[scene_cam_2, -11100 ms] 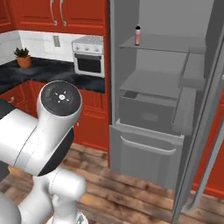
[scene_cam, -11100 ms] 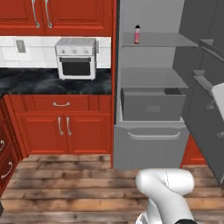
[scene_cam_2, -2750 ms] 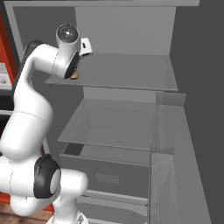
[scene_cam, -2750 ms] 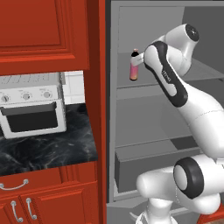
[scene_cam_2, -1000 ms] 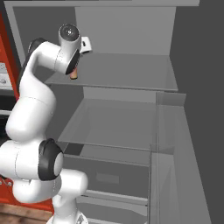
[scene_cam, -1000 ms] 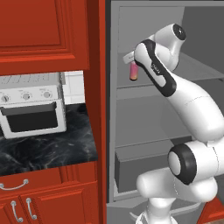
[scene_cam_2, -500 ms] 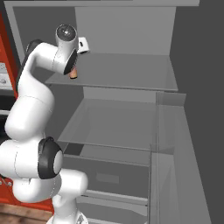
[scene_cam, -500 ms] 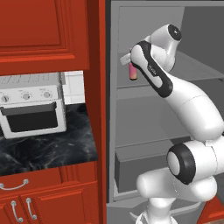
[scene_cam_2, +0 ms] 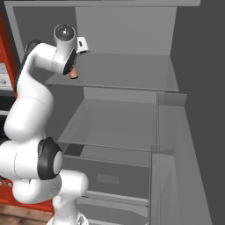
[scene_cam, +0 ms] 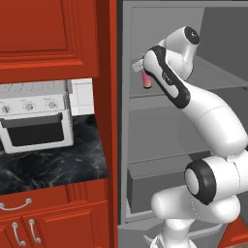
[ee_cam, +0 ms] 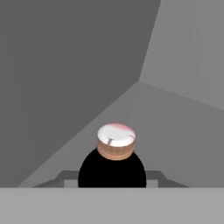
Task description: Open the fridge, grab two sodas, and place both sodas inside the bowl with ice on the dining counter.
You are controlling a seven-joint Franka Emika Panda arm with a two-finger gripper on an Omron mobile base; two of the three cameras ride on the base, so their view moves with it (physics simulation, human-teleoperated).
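Note:
The fridge (scene_cam: 160, 135) (scene_cam_2: 123, 30) stands open with grey shelves inside. A slim soda (scene_cam: 146, 81) (scene_cam_2: 74, 74) with a pink-to-orange body is at the left end of the upper shelf (scene_cam_2: 127, 72). My gripper (scene_cam: 144, 69) (scene_cam_2: 75, 65) reaches in to it from the front and is shut on its dark top. In the hand view the soda (ee_cam: 115, 142) stands upright, pale cap on top of its black shoulder, base out of sight. Whether its base still touches the shelf I cannot tell. The bowl and the dining counter are out of view.
Left of the fridge are red cabinets (scene_cam: 53, 34), a white toaster oven (scene_cam: 34, 116) and a black marble counter (scene_cam: 48, 164). The fridge's bottom drawer (scene_cam: 145, 186) (scene_cam_2: 110, 176) sits below the shelves. The open door with its bins (scene_cam_2: 169, 132) stands at the right.
The jaws have closed on the soda's top within the last second. The arm and the bottle have barely shifted.

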